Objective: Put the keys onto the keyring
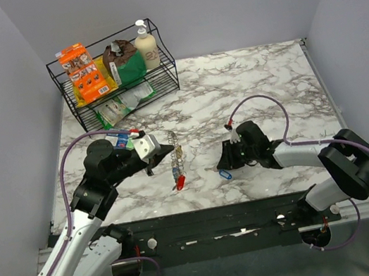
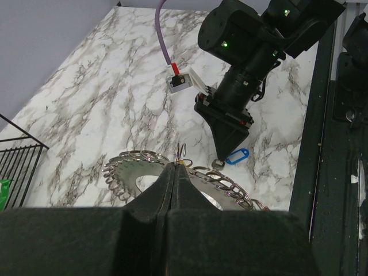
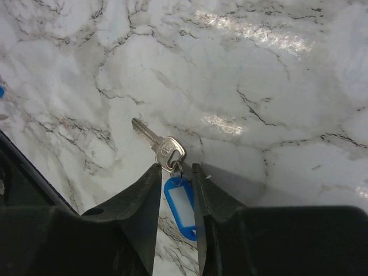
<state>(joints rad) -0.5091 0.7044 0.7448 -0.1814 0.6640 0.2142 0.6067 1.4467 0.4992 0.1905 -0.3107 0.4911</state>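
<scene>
My left gripper (image 1: pixel 164 150) (image 2: pixel 174 167) is shut on the keyring (image 1: pixel 177 155) (image 2: pixel 138 167), a silver metal loop edged with many small rings, and holds it above the marble. A red key (image 1: pixel 179 182) hangs from its low end. To the right, my right gripper (image 1: pixel 227 166) (image 3: pixel 176 167) points down at the table. Its jaws stand narrowly open astride a key with a blue plastic tag (image 3: pixel 181 207) (image 1: pixel 225 173) (image 2: pixel 237 156) and a silver blade (image 3: pixel 150 135). That key lies flat on the marble. The right finger (image 3: pixel 213 195) is at the tag's edge and a sliver of gap shows on the left.
A black wire rack (image 1: pixel 117 78) stands at the back left with an orange box (image 1: pixel 83 71), a green bag (image 1: pixel 124 61) and a bottle (image 1: pixel 146 45). The dark mounting rail (image 1: pixel 220 221) runs along the near edge. Grey walls close in both sides.
</scene>
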